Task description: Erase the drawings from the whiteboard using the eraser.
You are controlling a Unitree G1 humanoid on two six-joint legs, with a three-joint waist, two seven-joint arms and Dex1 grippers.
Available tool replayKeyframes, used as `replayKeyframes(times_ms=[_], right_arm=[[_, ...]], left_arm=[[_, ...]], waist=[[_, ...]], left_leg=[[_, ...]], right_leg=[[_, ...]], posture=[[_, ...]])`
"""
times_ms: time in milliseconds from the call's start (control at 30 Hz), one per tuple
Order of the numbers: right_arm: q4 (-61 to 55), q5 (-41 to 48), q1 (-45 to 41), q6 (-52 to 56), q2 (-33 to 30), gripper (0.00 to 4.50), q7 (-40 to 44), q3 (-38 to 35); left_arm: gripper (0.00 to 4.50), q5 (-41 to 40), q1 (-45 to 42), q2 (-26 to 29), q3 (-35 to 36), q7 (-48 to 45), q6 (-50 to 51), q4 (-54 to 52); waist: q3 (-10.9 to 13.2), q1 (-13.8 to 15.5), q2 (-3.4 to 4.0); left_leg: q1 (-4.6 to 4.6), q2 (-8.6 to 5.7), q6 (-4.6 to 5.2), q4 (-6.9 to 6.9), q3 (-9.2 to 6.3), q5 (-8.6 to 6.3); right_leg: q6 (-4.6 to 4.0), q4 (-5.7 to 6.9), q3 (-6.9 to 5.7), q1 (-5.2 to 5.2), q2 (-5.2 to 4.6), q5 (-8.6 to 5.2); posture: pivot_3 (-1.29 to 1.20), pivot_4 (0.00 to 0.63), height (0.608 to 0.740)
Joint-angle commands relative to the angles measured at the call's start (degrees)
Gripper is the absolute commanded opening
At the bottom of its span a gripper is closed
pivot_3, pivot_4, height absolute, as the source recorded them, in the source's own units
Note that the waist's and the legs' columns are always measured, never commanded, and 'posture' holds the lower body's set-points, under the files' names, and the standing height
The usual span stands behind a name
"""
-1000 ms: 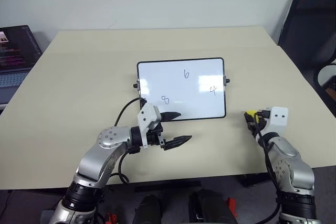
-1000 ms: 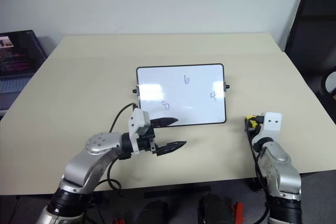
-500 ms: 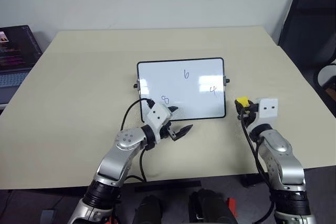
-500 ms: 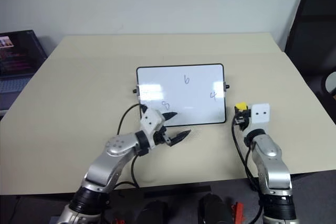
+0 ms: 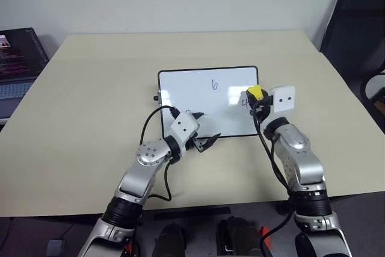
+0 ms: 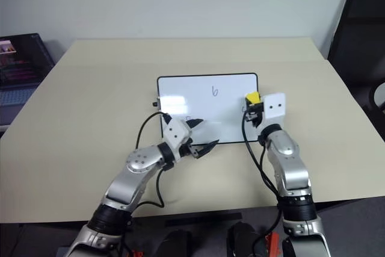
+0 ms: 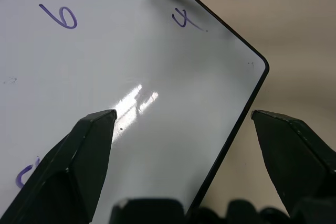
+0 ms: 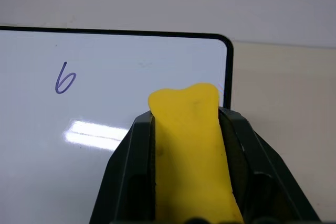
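Observation:
The whiteboard (image 5: 198,91) stands upright in the middle of the beige table, with the drawings "6" (image 5: 213,85) and "4" (image 7: 185,20) on it. The "8" (image 7: 23,174) is mostly hidden behind my left gripper. My right gripper (image 5: 255,97) is shut on the yellow eraser (image 5: 255,92) and holds it in front of the board's right edge, right by the "4". In the right wrist view the eraser (image 8: 191,145) sits squeezed between the two fingers. My left gripper (image 5: 204,129) stands open at the board's lower edge, one finger in front of the board and one over the table.
A laptop (image 5: 15,64) with a lit screen sits at the table's far left. A black chair (image 5: 355,28) stands off the right side. A black cable (image 5: 150,127) loops from my left arm over the table in front of the board.
My right gripper carried the eraser up and to the left, from the table beside the board's lower right corner to its right edge. My left gripper moved forward to the lower edge.

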Motion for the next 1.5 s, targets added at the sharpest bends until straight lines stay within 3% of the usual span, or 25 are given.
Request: replayKeyframes(times_ms=[33,533,1000,1233,1500], right_arm=[[0.0,-0.5,-1.6,-2.7,0.5,1.28,0.4,0.5],[3.7,-4.6,-0.3,2.2,0.1,1.28,0.9,4.8],[-7.7,-5.4,11.2,9.6,-4.2,1.28,1.5,3.5],[-4.2,-4.0,5.3,6.6,-1.8,1.28,1.2,2.4],[10.0,-5.3,-5.8,-2.6,-0.5,1.28,0.3,1.5]], left_arm=[[4.5,0.9,-0.9,-0.4,-0.2,-0.1,-3.0,-0.8],[4.5,1.8,-1.5,-0.9,-0.9,-1.1,-4.4,0.3],[4.5,1.7,-1.3,-1.2,-0.7,-1.3,-3.9,-0.3],[4.5,1.8,-2.1,-1.6,-1.0,-1.4,-4.4,0.6],[4.5,1.6,-2.3,-1.1,-0.3,-1.5,-5.0,1.2]], waist=[[0.0,0.0,0.0],[0.0,-0.1,0.0],[0.0,-0.1,-0.01],[0.0,-0.3,-0.01],[0.0,-0.1,0.0]], left_leg=[[0.01,0.0,0.0,0.0,0.0,0.0],[0.05,0.03,0.0,0.0,-0.01,0.0],[0.06,0.02,0.01,0.08,0.01,0.01],[0.07,0.03,0.06,0.1,0.05,0.05],[0.02,0.03,0.09,0.02,0.01,0.06]], right_leg=[[0.0,0.01,0.01,0.0,0.0,0.0],[0.0,0.07,-0.02,0.01,0.02,0.0],[0.02,0.11,-0.03,0.1,0.02,0.02],[0.03,0.13,-0.03,0.1,0.04,0.03],[-0.01,0.01,-0.05,0.0,0.07,0.07]], posture=[[0.0,0.15,0.74],[0.0,0.15,0.74],[0.0,0.15,0.74],[0.0,0.15,0.74],[0.0,0.15,0.74]])
